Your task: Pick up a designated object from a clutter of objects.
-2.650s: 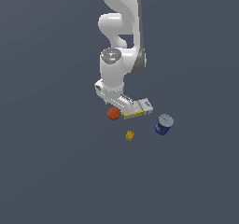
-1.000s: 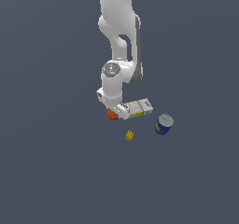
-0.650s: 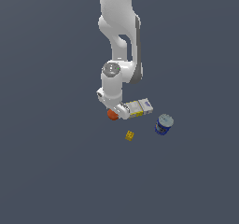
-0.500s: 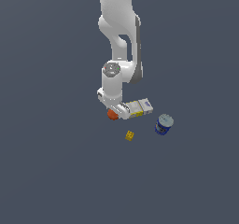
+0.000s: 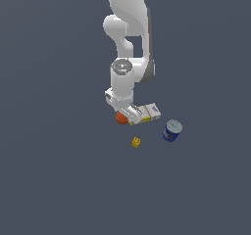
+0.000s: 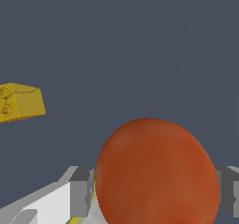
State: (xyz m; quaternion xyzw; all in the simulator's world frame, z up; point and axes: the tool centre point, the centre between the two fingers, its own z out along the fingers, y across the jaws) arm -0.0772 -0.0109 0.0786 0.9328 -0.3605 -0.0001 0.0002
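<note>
The designated object, a smooth orange-red ball, is held just off the dark floor at the exterior view's left end of the clutter. My gripper has come down over it from above. In the wrist view the ball fills the space between the two fingers, and a grey fingertip presses on each side of it, so the gripper is shut on the ball. The arm hides part of the ball in the exterior view.
A flat yellow-white-blue box lies right beside the ball, partly under the gripper. A blue can with a pale lid stands further to the exterior view's right. A tiny yellow studded brick sits nearer the camera.
The arm came down onto the ball between 2.6 s and 1.0 s ago. Since then the arm has lifted the ball slightly and the other objects have held still.
</note>
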